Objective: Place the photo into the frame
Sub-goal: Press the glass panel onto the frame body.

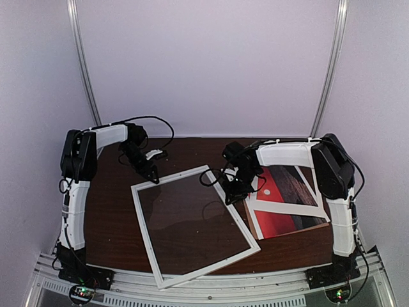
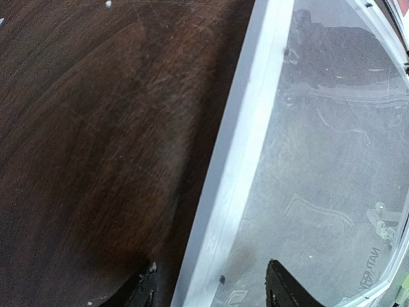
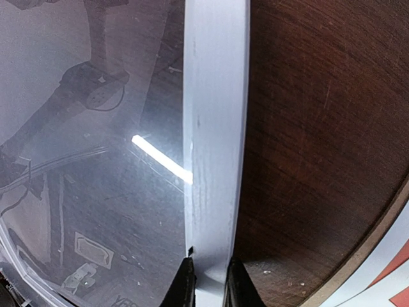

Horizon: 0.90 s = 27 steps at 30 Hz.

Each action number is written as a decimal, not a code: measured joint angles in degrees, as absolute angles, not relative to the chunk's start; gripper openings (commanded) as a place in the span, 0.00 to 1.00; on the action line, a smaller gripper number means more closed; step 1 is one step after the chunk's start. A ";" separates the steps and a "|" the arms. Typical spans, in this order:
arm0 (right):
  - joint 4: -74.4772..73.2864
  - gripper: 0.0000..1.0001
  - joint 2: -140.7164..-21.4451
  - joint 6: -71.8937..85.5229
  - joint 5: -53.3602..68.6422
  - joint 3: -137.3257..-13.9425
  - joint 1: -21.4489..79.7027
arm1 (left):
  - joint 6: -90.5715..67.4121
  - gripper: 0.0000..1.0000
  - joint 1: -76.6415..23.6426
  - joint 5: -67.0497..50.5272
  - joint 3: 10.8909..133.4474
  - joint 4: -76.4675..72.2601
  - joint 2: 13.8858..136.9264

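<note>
The white frame [image 1: 209,267] lies tilted on the dark wooden table [image 1: 108,211], with a clear pane inside it that mirrors the arms. My left gripper [image 1: 152,174] is at its far left corner. There it stands open [image 2: 214,291], one finger on each side of the frame's rail [image 2: 236,179], touching nothing. My right gripper [image 1: 231,192] is shut on the frame's right rail [image 3: 214,128], which sits between its fingertips [image 3: 208,284]. The photo [image 1: 276,222], red with a dark band, lies flat to the right of the frame, partly covered.
A white paper mat [image 1: 289,207] rests askew on the photo, and its corner shows in the right wrist view [image 3: 377,262]. White walls close the back and sides; a metal rail [image 1: 211,288] runs along the near edge.
</note>
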<state>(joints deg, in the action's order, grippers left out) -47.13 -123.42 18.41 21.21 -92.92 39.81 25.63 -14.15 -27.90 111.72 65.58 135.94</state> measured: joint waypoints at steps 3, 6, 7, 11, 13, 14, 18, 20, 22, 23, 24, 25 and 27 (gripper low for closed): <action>-47.00 0.09 -123.42 18.44 21.61 -92.84 39.79 | 25.71 0.51 -14.46 -26.74 111.44 65.06 135.74; -46.89 0.09 -123.39 18.44 21.89 -92.73 39.75 | 25.69 0.46 -14.63 -26.09 111.35 64.60 135.66; -46.89 0.09 -123.39 18.41 21.98 -92.73 39.75 | 25.69 0.44 -14.68 -25.82 111.33 64.45 135.66; -46.78 0.09 -123.37 18.41 22.15 -92.62 39.75 | 25.52 0.34 -14.68 -25.52 111.26 64.16 135.66; -46.76 0.09 -123.37 18.41 22.22 -92.62 39.75 | 25.41 0.30 -14.76 -25.58 111.15 64.23 135.66; -46.76 0.09 -123.37 18.44 22.24 -92.60 39.72 | 25.41 0.28 -14.85 -25.67 111.11 64.36 135.66; -46.70 0.09 -123.35 18.41 22.28 -92.55 39.72 | 25.39 0.25 -15.05 -25.65 111.11 64.25 135.66; -46.63 0.09 -123.33 18.44 22.31 -92.49 39.72 | 25.39 0.24 -15.03 -25.71 111.11 64.12 135.66; -46.52 0.09 -123.31 18.44 22.31 -92.40 39.70 | 25.39 0.24 -14.98 -25.87 111.11 64.10 135.66; -46.50 0.09 -123.31 18.44 22.33 -92.38 39.70 | 25.41 0.24 -14.94 -26.02 111.11 64.10 135.66; -46.48 0.09 -123.31 18.44 22.33 -92.36 39.70 | 25.39 0.23 -14.85 -26.22 111.11 64.10 135.66; -46.46 0.09 -123.28 18.44 22.33 -92.36 39.70 | 25.39 0.22 -14.81 -26.44 111.11 64.10 135.66; -46.46 0.09 -123.28 18.44 22.35 -92.33 39.70 | 25.36 0.21 -14.55 -27.11 111.11 64.05 135.66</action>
